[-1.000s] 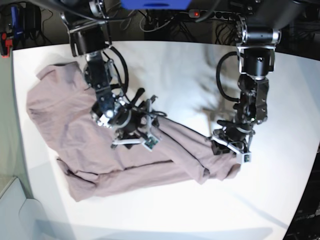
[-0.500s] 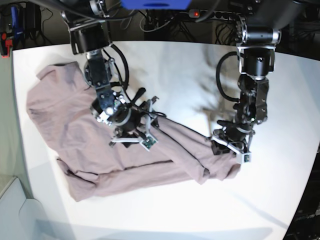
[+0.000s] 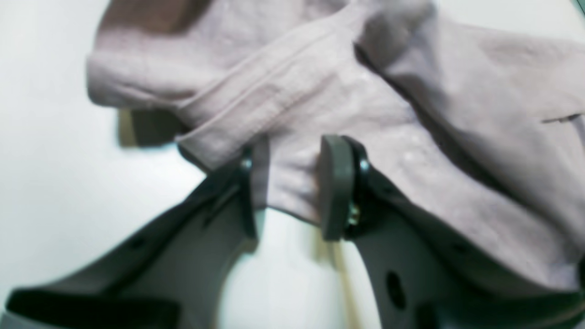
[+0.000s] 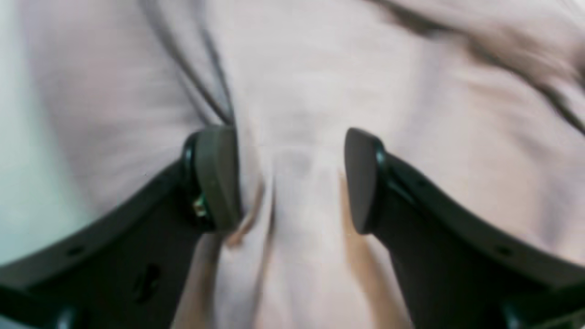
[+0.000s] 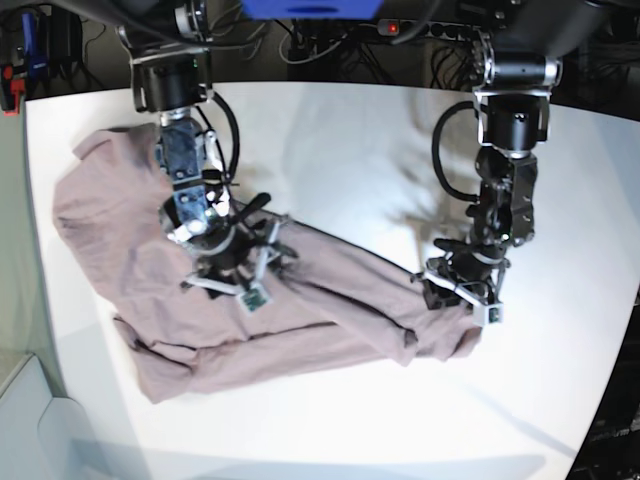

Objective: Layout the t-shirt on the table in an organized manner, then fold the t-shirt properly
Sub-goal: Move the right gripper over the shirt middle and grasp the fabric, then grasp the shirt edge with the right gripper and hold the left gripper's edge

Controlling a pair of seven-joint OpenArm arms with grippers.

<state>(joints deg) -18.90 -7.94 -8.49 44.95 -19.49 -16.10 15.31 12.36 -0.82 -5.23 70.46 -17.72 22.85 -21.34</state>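
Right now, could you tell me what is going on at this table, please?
A two-armed robot is working on a crumpled pink t-shirt on the white table. The left gripper has a hemmed edge of the shirt between its pads. The right gripper is pulling a bunched fold mid-shirt. Nothing is laid flat yet.

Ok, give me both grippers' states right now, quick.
Left gripper: closed on a hem edge of the t-shirt.
Right gripper: part open, pads holding a raised fold of the t-shirt, pulling it.
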